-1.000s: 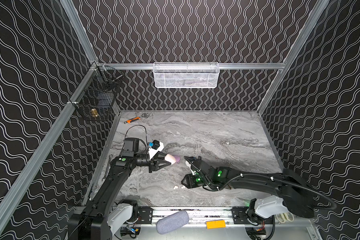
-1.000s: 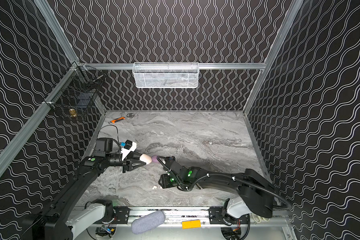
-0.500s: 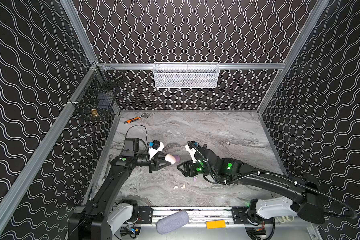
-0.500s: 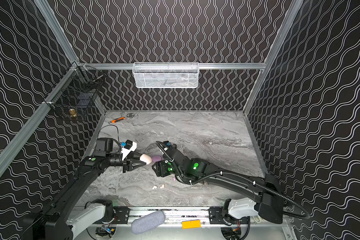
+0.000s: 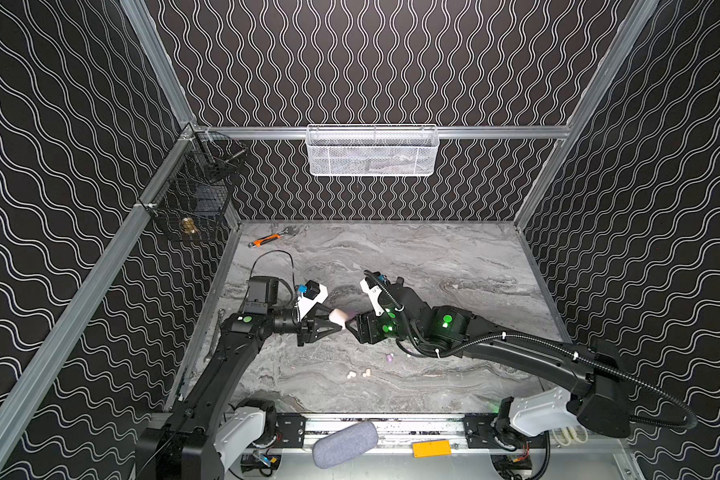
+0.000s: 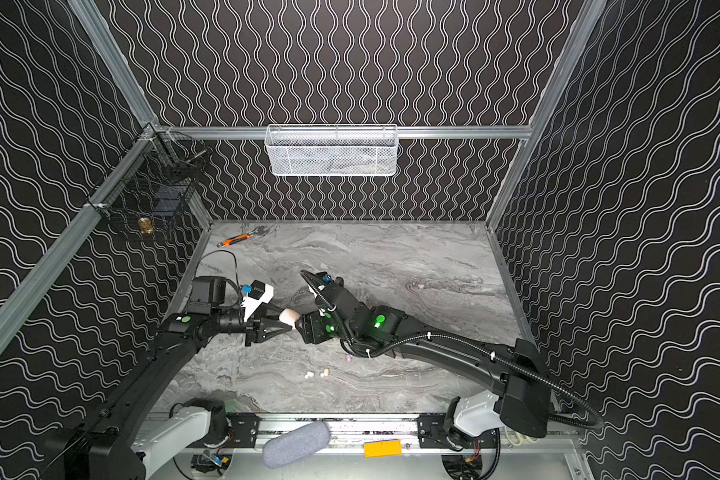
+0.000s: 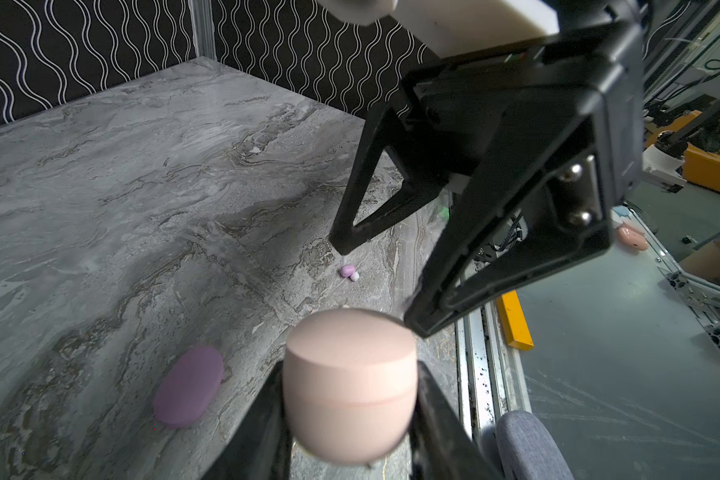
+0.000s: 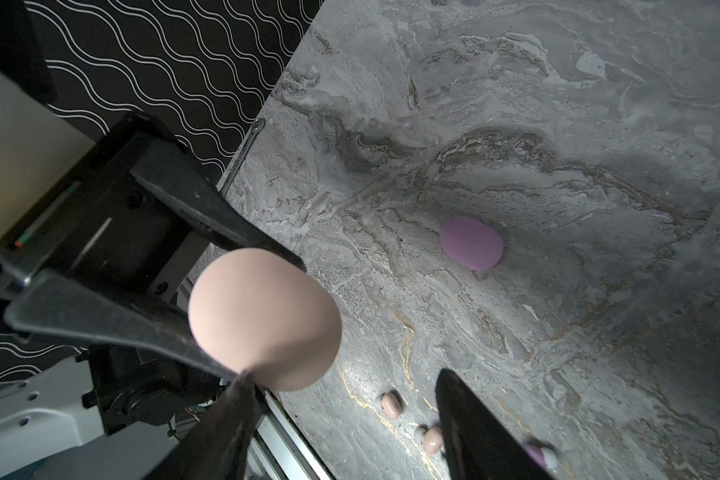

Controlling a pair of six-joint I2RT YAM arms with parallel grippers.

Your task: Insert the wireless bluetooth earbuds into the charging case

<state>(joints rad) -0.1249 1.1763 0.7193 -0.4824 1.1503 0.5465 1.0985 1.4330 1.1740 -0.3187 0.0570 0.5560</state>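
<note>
At six o'clock on the grey marbled tabletop [image 5: 454, 257], near the front rail: two tiny rounded cream-white plastic earbuds [image 5: 351, 374], side by side, loose. Just beyond, at four o'clock from the held case, a single lilac-pink earbud [image 5: 389, 356] beside the right forearm.

At mid-table, meeting tip to tip: left arm stretched low from the seven o'clock base, forearm level, left gripper [image 7: 348, 368] pointing to three o'clock and clamped on a cream-pink pebble-shaped plastic case [image 7: 350, 399], held clear of the surface, lid seam closed. Right arm reaching in from five o'clock, elbow low, right gripper [image 8: 344, 376] pointing to nine o'clock, jaws spread wide, one fingertip [image 7: 433, 311] at the case's rim, contact unclear.

Beneath, flat on the marble, a lilac pebble-shaped plastic case [image 8: 470, 243].

Farther back at eleven o'clock, an orange-handled tool [image 5: 267, 240]. On the rear wall at twelve o'clock, a white mesh basket [image 5: 371, 151].
</note>
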